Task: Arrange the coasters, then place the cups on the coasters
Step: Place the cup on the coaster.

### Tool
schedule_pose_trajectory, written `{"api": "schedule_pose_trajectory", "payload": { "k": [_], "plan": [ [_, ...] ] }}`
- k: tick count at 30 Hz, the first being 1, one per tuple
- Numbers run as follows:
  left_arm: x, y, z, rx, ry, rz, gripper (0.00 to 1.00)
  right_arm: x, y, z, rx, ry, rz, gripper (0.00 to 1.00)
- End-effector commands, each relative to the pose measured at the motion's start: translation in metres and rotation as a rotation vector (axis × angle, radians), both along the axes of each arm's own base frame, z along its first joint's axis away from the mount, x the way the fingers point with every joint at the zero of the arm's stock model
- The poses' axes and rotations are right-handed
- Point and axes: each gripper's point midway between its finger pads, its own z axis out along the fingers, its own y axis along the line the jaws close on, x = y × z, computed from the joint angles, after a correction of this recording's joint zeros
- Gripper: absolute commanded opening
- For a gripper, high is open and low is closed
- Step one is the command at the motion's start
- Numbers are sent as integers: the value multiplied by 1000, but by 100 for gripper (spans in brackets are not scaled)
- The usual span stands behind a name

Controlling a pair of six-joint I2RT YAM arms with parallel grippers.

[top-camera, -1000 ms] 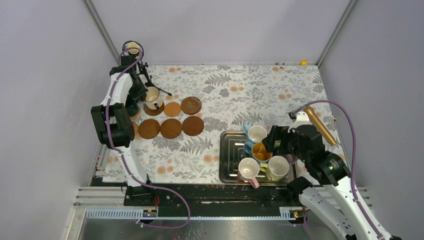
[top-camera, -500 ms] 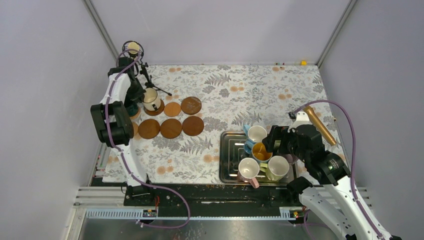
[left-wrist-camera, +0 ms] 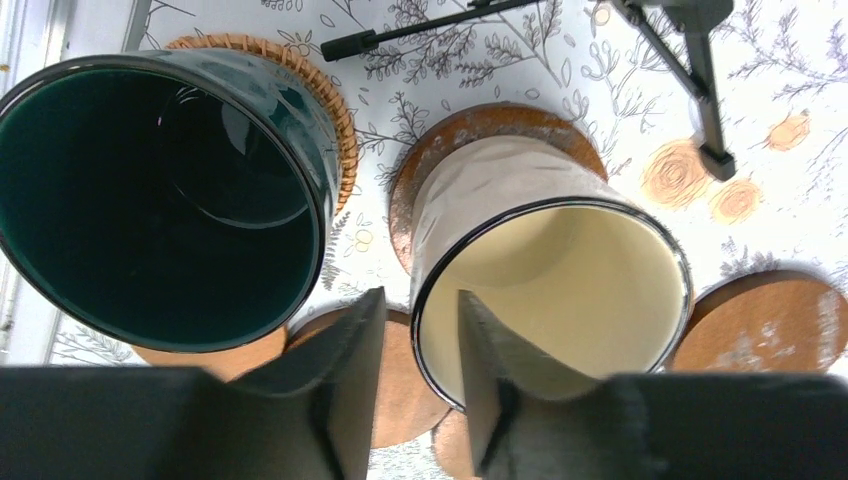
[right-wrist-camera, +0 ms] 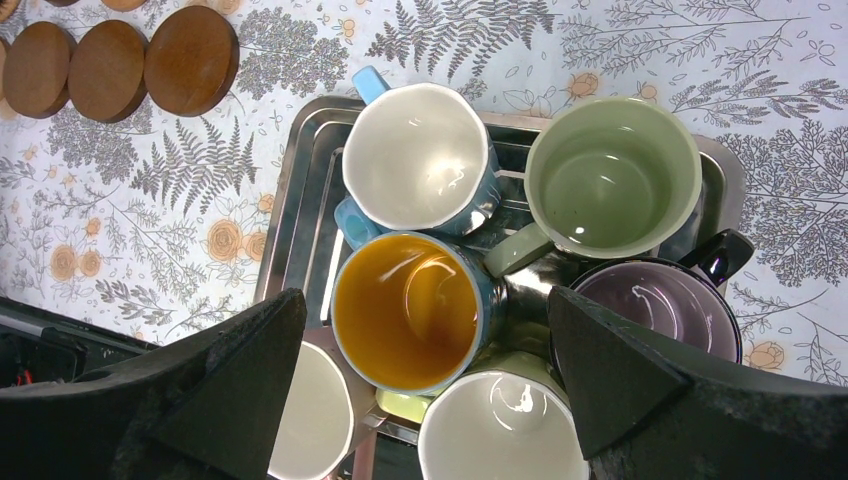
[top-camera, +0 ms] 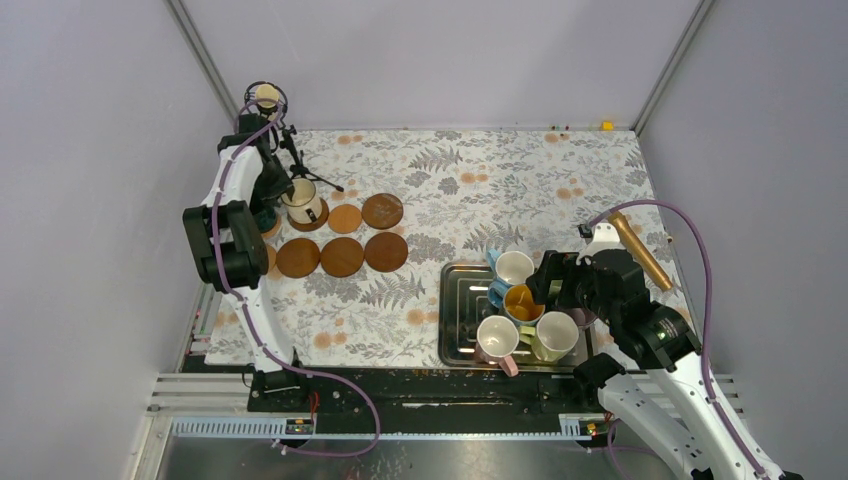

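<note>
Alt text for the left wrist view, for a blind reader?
A beige cup stands on a brown coaster, the slightly open left hand straddling its near rim. Beside it, a dark green cup stands on a wicker-edged coaster.

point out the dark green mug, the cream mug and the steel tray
dark green mug (left-wrist-camera: 160, 200), left wrist view, dark inside
cream mug (left-wrist-camera: 560, 290), left wrist view, inner wall
steel tray (right-wrist-camera: 300, 220), right wrist view, left rim

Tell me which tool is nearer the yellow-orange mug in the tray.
Right. The right tool hangs open directly above the yellow-orange mug in the steel tray. The left tool is far to the left, straddling the rim of the cream mug on its coaster.
</note>
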Motion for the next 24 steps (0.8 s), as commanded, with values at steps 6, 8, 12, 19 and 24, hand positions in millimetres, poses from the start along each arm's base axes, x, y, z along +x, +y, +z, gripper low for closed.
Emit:
{"api": "schedule_pose_trajectory", "payload": {
  "k": [6,8,12,19,24],
  "plan": [
    [18,5,46,23,-141,6,52,6,-2,6,-7,-28,-14,100],
    [18,0,55,1,-161,3,54,5,-1,6,-2,-25,-8,100],
    [16,-9,85,-32,-235,-6,94,5,1,5,6,-16,-4,99],
    [0,-33,137,-106,-356,-61,99,8,10,-20,-5,76,14,100],
    [-26,-48,169,-133,-420,-116,99,5,17,-16,31,100,24,99]
  ]
}}
